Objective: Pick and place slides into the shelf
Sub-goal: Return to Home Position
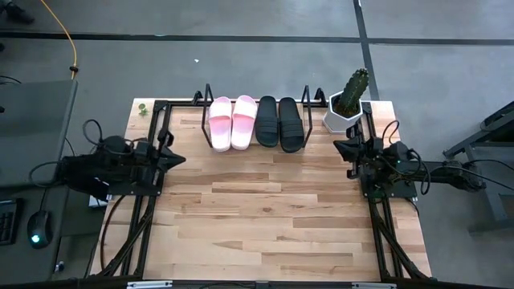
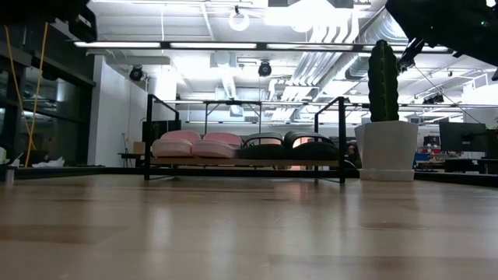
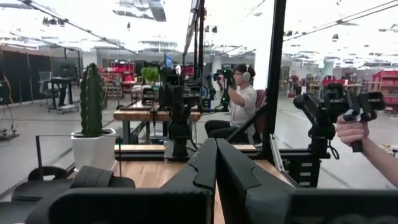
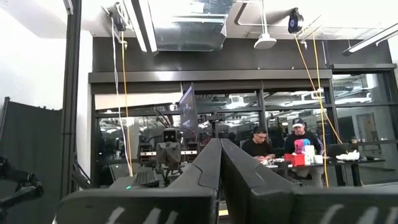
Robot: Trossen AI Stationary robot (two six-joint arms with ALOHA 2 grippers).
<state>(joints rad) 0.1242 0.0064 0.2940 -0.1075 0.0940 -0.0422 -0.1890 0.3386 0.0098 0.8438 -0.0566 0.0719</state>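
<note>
Two pale pink slides (image 1: 231,122) and two black slides (image 1: 279,122) lie side by side on the shelf (image 1: 201,108) at the table's far edge, resting on its wooden board between the black wire end frames; the low view shows them in a row (image 2: 241,146). My left gripper (image 1: 181,160) is shut and raised over the table's left side, away from the shelf. My right gripper (image 1: 337,145) is shut and raised at the right side, near the cactus pot. In the wrist views the fingers of each meet, left (image 3: 216,163) and right (image 4: 220,163).
A white pot with a cactus (image 1: 346,103) stands at the far right corner, right of the shelf and close to my right gripper. A wide stretch of bare wooden table top (image 1: 265,217) lies in front of the shelf. People work at benches in the room beyond the table.
</note>
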